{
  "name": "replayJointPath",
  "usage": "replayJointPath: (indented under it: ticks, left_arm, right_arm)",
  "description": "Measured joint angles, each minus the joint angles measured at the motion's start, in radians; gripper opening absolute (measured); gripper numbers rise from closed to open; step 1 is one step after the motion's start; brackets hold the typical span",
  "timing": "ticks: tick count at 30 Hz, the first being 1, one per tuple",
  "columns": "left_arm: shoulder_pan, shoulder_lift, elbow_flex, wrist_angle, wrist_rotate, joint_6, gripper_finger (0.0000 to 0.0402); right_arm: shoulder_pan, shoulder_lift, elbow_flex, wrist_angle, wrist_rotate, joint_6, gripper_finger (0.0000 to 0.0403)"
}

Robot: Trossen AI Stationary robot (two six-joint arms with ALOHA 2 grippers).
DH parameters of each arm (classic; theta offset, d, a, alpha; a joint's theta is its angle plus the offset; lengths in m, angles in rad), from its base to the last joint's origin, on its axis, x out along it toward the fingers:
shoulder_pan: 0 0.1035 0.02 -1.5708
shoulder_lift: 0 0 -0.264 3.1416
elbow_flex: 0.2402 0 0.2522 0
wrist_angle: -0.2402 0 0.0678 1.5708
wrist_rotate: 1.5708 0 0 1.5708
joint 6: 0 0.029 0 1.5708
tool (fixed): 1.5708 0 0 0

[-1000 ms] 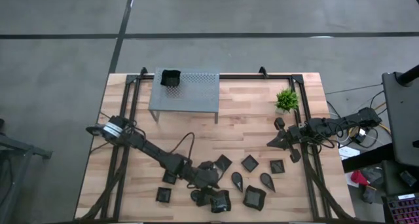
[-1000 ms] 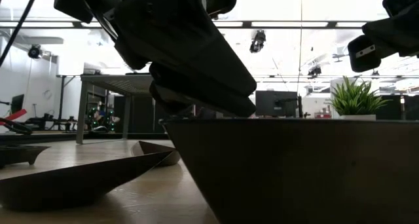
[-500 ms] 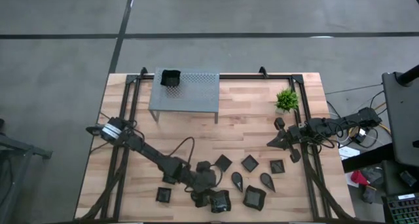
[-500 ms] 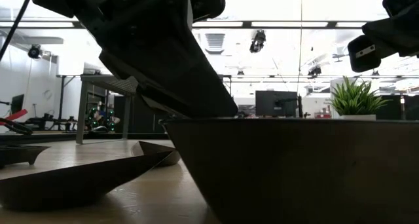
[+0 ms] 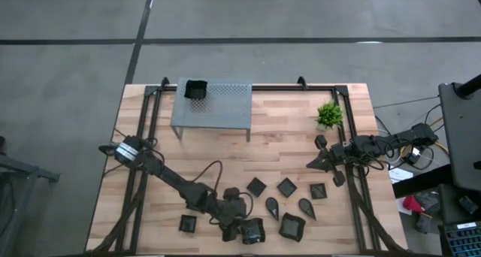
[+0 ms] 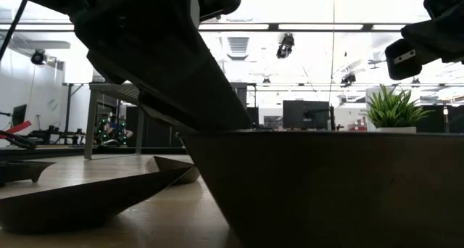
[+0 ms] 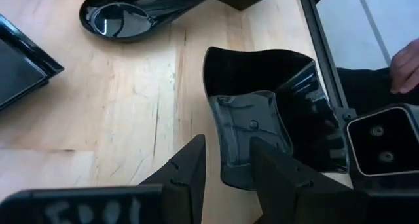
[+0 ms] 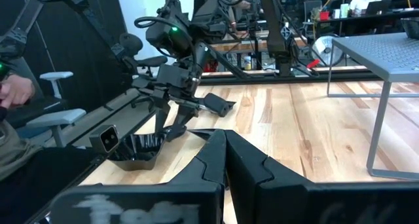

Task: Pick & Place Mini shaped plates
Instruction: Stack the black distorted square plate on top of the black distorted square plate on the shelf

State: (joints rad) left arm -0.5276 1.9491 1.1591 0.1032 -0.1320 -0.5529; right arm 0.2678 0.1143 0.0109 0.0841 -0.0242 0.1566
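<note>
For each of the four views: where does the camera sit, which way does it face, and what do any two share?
High: overhead, straight down; both arms, grey stand.
Low: table height, facing the room; wavy plate fills it.
Left wrist: past the left end effector, open, at that wavy plate.
Right wrist: past the shut right end effector, across the table.
Shared: the wavy plate and left end effector also show in the right wrist view.

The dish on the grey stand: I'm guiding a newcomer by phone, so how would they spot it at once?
On the wooden table, find the grey perforated stand, toward the left arm's side. The black dish sits on the stand's left corner by the table's edge. It alone is raised off the wood; the other dishes lie on the tabletop.
</note>
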Motion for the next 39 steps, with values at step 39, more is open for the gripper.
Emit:
replayJointPath:
  ticks: [39]
  left_arm:
    - [0.0,0.028,0.015,0.018,-0.031,-0.073,0.011]
  right_arm:
    - [0.0,0.0,0.0,0.0,0.0,0.0,0.0008]
